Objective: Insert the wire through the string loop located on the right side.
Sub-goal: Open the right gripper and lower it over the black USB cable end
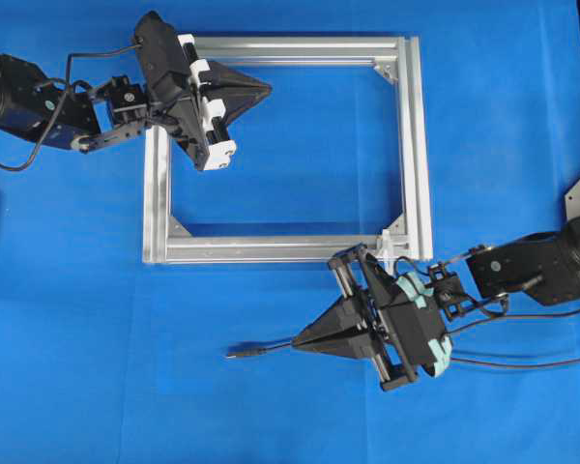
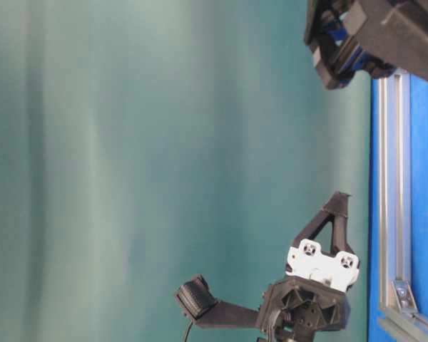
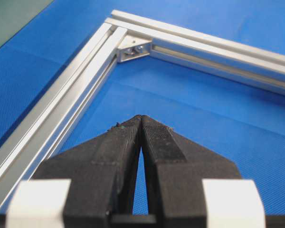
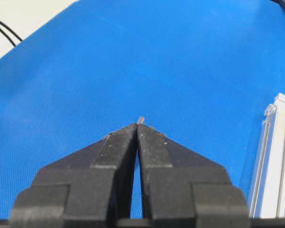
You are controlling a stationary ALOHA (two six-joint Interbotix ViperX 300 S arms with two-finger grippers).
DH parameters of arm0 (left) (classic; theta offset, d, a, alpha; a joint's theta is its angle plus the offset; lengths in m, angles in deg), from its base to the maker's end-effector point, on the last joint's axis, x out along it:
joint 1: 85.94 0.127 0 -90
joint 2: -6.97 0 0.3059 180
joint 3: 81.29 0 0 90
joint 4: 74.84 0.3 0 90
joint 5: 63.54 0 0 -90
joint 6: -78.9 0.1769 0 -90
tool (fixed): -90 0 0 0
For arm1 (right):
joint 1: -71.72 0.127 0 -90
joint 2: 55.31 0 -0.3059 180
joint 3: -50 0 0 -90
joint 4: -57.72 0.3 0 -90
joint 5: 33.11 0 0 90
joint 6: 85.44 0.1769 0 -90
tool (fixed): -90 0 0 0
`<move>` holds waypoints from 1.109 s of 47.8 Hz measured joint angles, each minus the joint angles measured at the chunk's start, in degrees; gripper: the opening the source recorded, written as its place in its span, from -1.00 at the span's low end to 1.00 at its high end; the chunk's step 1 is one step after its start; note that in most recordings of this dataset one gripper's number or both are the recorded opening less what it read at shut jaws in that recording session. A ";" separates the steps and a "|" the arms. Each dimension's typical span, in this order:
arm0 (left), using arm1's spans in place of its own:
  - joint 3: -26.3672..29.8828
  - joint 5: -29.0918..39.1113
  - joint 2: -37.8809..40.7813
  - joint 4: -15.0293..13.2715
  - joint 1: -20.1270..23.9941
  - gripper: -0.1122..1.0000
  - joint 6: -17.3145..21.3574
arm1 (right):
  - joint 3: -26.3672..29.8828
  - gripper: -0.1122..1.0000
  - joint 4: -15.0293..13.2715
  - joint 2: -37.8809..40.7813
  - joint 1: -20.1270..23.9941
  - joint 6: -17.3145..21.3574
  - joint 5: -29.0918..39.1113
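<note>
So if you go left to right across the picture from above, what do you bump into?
Left hand → plug tip of the wire → right hand → string loop. The metal frame spans the middle, so it has no single place.

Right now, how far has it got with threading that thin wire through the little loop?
Only picking up the wire looks done so far. The wire is held above the blue mat, its plug tip poking out past the shut right gripper. The left gripper is shut and empty above the aluminium frame. Still left: carrying the tip to the string loop and pushing it through.
</note>
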 measured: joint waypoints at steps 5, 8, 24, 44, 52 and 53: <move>0.00 0.62 -0.70 0.62 0.09 -0.80 0.09 | 0.26 -0.90 0.09 -0.70 0.09 0.70 0.09; 0.00 0.88 -0.97 0.70 0.09 -0.80 0.00 | 0.53 -0.90 0.09 -1.23 0.00 1.49 0.35; 0.00 1.85 -1.05 0.88 0.09 -0.80 0.09 | 0.62 -0.85 0.18 -1.49 0.18 7.73 1.93; 0.00 1.85 -1.05 1.05 0.09 -0.80 0.09 | 1.49 0.70 4.22 -1.32 2.29 10.11 2.37; 0.00 1.85 -1.05 0.97 0.09 -0.80 0.09 | 1.85 0.58 5.62 -0.44 2.64 10.02 2.37; 0.09 1.85 -1.05 1.05 0.09 -0.80 0.09 | 1.93 0.58 5.98 -0.18 2.72 10.11 2.37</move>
